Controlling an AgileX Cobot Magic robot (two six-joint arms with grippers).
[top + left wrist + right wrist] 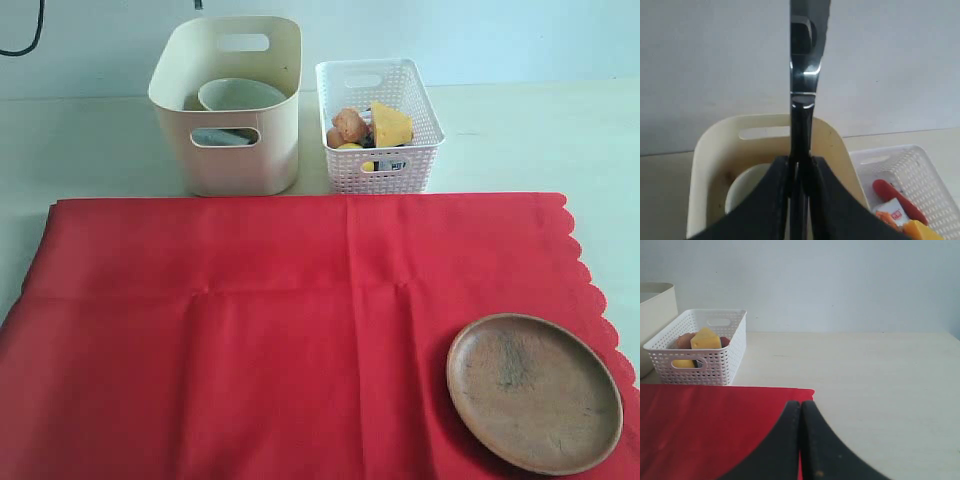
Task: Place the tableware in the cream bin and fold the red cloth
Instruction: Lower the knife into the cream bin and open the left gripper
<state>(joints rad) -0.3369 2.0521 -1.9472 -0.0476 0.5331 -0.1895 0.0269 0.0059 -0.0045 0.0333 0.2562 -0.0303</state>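
"Now, where is the knife to be found?"

"It is clamped between the fingers of the left end effector and sticks out well past the fingertips. The cream bin is seen just beyond it — a pale bowl is lodged inside that bin."

"And the right end effector?"

"It is closed on itself with nothing held, near a corner of the red cloth, where the bare table is exposed."

"How is the cloth laid?"

"It is spread flat and unfolded. A round brown plate is set on its front right part in the exterior view. The bin and a white basket are placed side by side just behind its far edge — food is kept in the basket."
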